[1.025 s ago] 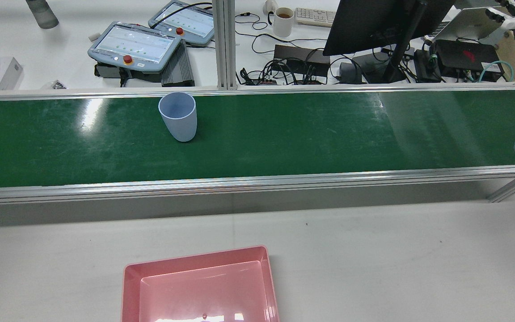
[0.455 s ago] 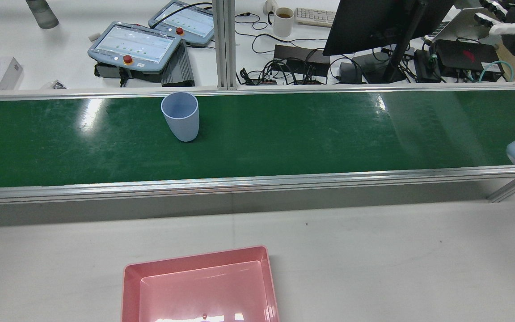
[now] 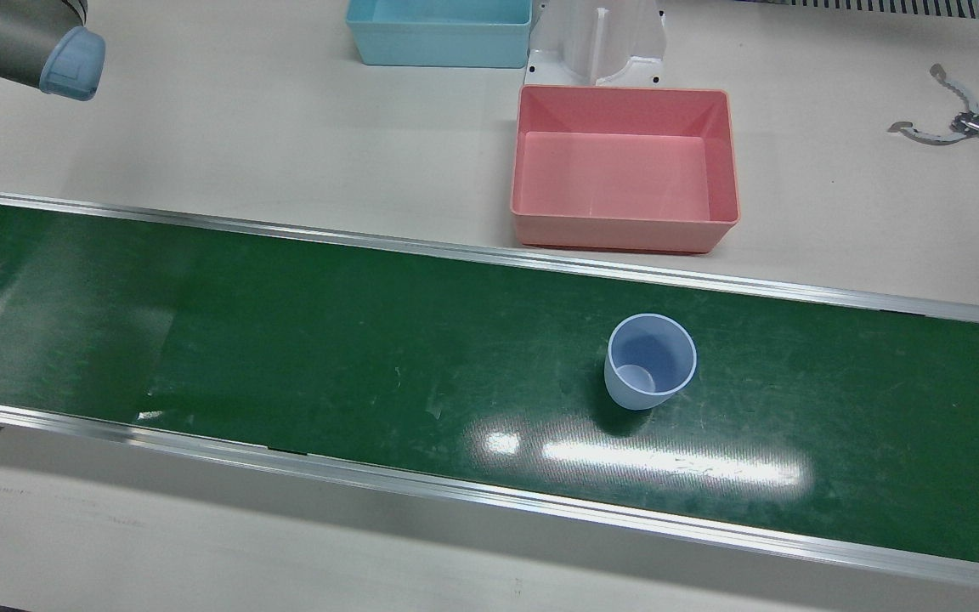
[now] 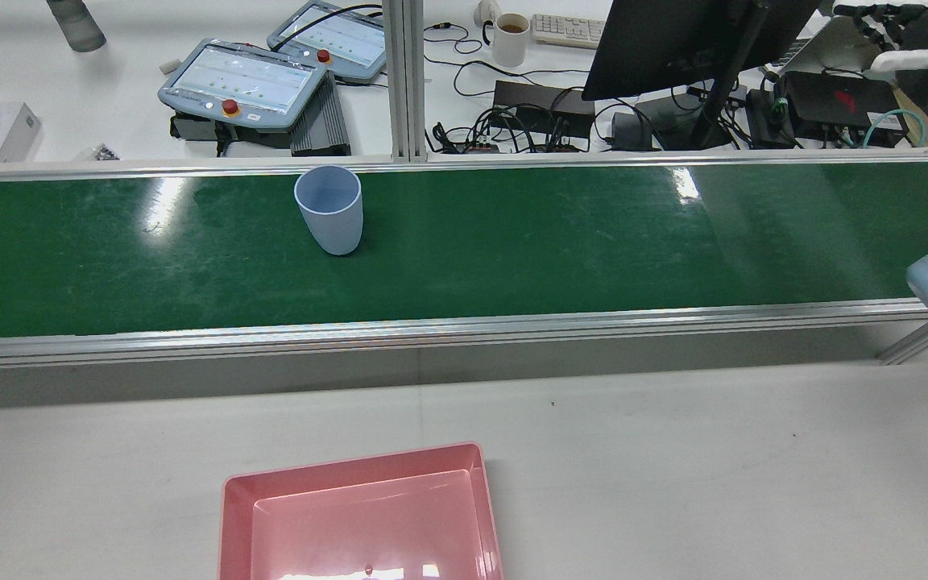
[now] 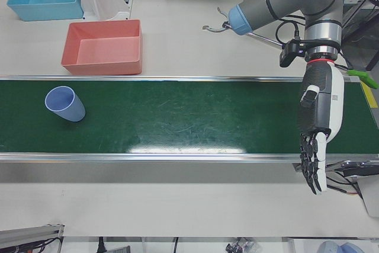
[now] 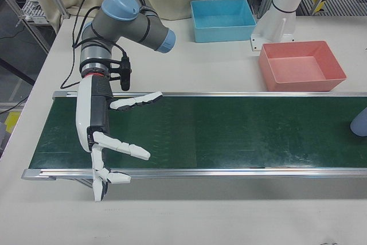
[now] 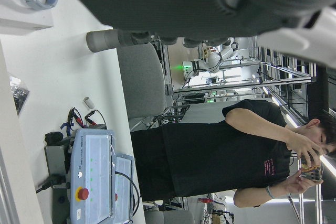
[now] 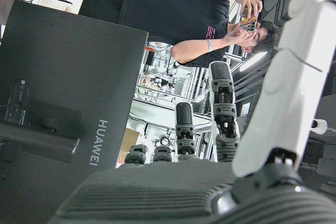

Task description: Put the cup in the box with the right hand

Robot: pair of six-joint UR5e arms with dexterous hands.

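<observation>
The right robot hand (image 6: 112,144) hung open at the far right end of the belt (image 6: 229,133), fingers spread, holding nothing. Over the last second it had edged inward in the rear view, more of the hand and its arm showing at the right edge. The cup (image 4: 329,209) had ridden a little to the right along the belt too, upright, mouth up, on the belt's far side, so the gap was closing from both ends. They were well apart all the same, no contact anywhere. The left robot hand (image 5: 315,140) hung at the other end of the belt, fingers pointing mostly sideways and loosely apart, empty. The pink box (image 3: 625,166) sat empty on the table (image 3: 243,127), beside the belt's near rail, across from the cup. By my read the task was only at the approach: the grasp was yet to come, and the hand had to meet a moving cup.
</observation>
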